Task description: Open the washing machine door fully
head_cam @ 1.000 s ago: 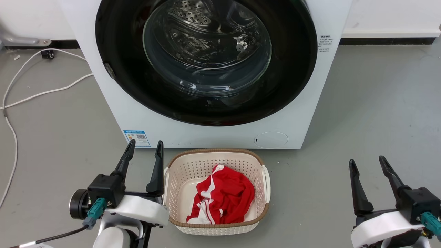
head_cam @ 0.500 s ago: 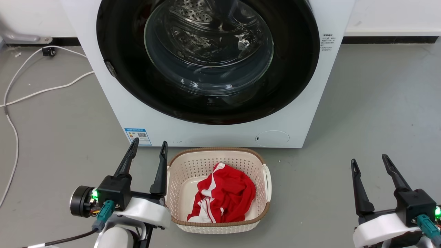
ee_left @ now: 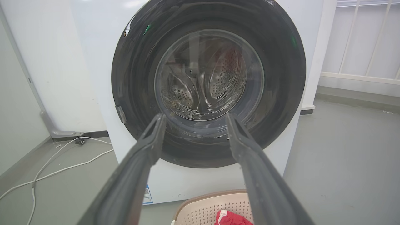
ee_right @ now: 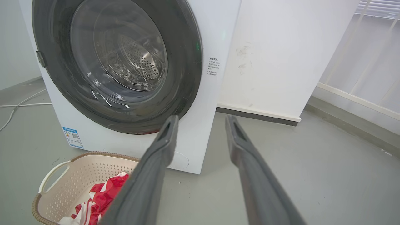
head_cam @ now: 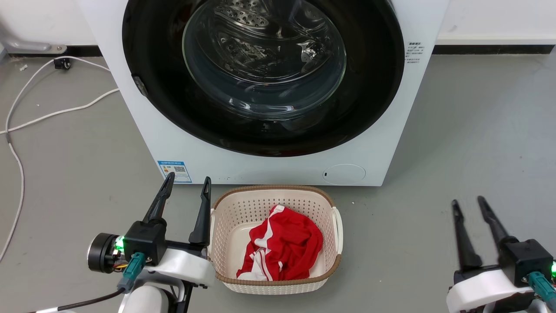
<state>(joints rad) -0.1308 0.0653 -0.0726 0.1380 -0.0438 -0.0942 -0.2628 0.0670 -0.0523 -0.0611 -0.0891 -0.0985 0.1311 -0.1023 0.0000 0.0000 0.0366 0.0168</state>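
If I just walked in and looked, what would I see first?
First the big round glossy black washing machine door with its clear glass bowl, shut on the white washing machine ahead. Next, the bright red-and-white cloth in the cream holed basket on the floor just before it.

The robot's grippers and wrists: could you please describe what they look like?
The left gripper and right gripper each have two long, tapering dark fingers on a black block with a small green light, mounted on a white wrist shell. A teal connector sits beside each block.
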